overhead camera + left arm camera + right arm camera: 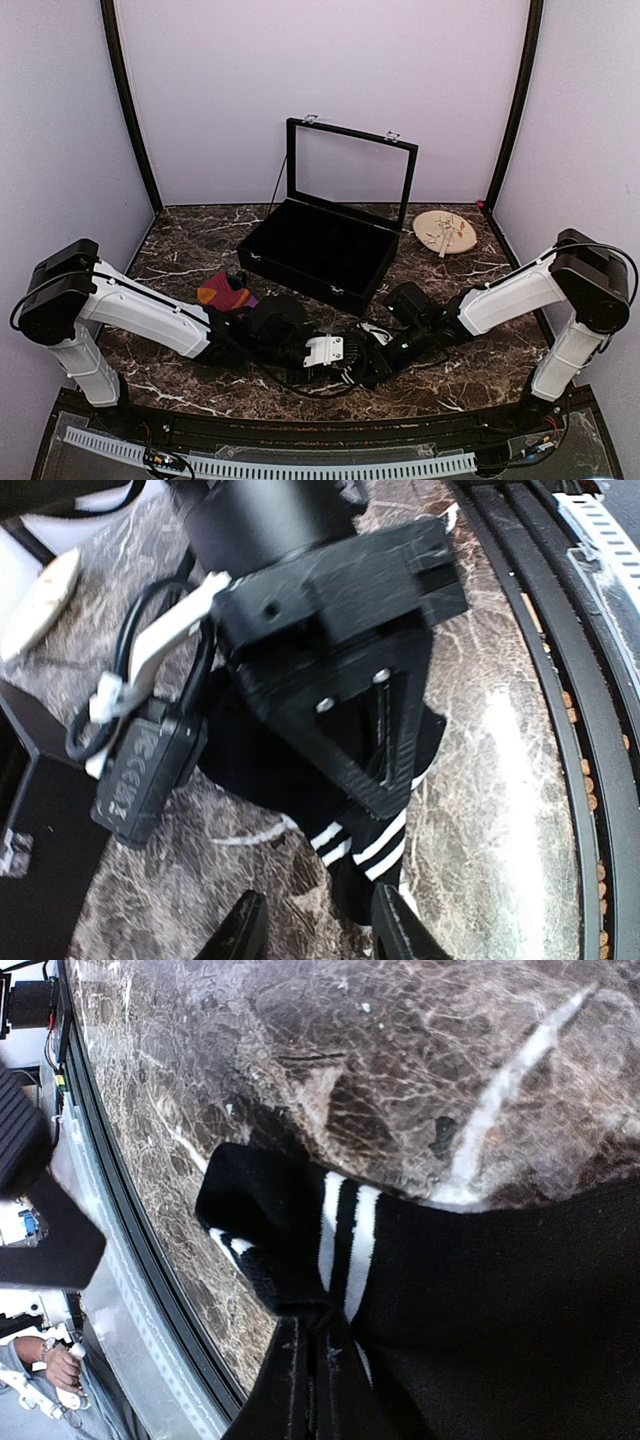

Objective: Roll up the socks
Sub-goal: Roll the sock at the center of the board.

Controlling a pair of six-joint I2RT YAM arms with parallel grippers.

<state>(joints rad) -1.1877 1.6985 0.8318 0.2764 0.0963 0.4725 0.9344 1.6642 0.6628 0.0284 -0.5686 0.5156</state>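
2 socks lie on the marble surface (200,250), and only 1 of them is in my grip. Largest on that surface is the black display box (320,250), its glass lid standing open behind my arms, well apart from the work.

In front of it, near the front edge, lies the black sock (480,1290). The top view hides most of it under my 2 wrists. The striped sock (225,292), in purple, orange and red, sits to the left beside my left forearm, and neither end effector touches it.

My right end effector (320,1360) is clamped onto the black sock, pinching the fabric just behind the 2 white stripes. My left end effector (320,930) has its fingers parted. The cuff (225,1215) reaches in between them and lies against 1 finger, but they are not closed on it.

What matters for the next move is the lie of the sock. Its long axis runs from the body under my right pinch, out through the stripes, straight toward my left fingers. My left arm is therefore the nearer one to the free cuff end. I judge rolling has barely begun, and that the left should take the cuff while the right anchors the sock.
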